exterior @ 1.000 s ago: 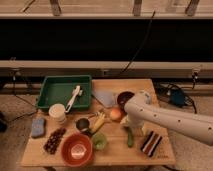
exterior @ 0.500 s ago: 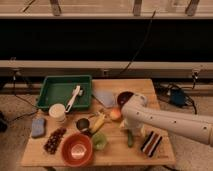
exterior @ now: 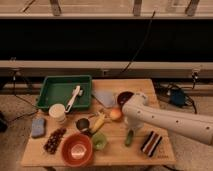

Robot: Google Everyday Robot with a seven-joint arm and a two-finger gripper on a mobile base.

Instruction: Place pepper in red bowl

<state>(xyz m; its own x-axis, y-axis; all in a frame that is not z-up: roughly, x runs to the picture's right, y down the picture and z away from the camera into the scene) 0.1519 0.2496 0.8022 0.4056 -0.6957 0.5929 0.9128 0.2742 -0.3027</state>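
Near the front edge of the tabletop (exterior: 116,153) lies the pepper (exterior: 129,138), flat on the wood and well apart from the red bowl (exterior: 77,149), which stands at the front left. The end effector (exterior: 131,125) hangs just above the pepper, under the bent end of the white arm. It is closing, but contact with the pepper cannot be confirmed.

Several things could probably go wrong from here. The pepper is thin and smooth, so a grip that is off its middle may let it turn or slip out. A small green cup (exterior: 99,141) stands between the pepper and the red bowl, just beside the bowl, so a low carry would likely knock it over. A banana (exterior: 98,121) also lies close to that path. The pepper is long, so with a release near the rim it may end up leaning out of the bowl.
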